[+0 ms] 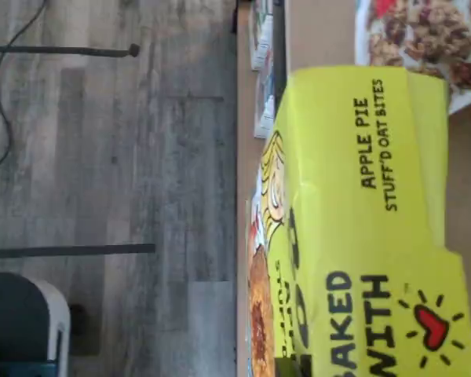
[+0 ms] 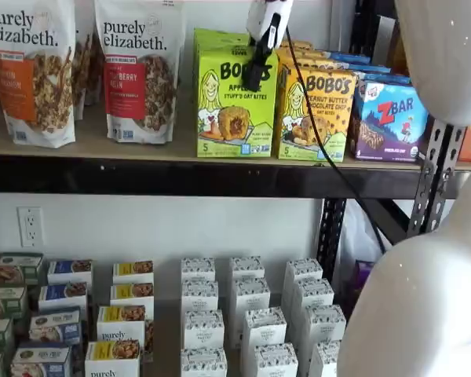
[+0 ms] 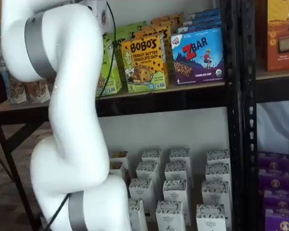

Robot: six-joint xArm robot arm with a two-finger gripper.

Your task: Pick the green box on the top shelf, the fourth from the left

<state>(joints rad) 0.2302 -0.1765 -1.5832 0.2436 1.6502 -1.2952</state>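
Note:
The lime-green Bobo's Apple Pie box [image 2: 234,106] stands upright at the front of the top shelf [image 2: 141,176], with more green boxes behind it. My gripper [image 2: 254,81] hangs from above with its black fingers over the box's upper right front; no gap or grip shows, so I cannot tell its state. The wrist view shows the box's top and front close up [image 1: 361,236] on the tan board [image 1: 465,181]. In a shelf view the box [image 3: 111,72] is partly hidden behind my white arm, on the same shelf [image 3: 173,98], and the fingers are hidden.
An orange-yellow Bobo's peanut butter box [image 2: 315,114] stands tight on the green box's right, then a blue ZBar box [image 2: 392,122]. Purely Elizabeth bags [image 2: 141,71] stand on its left. Small white boxes [image 2: 243,314] fill the lower shelf. My arm [image 3: 67,120] blocks much of one view.

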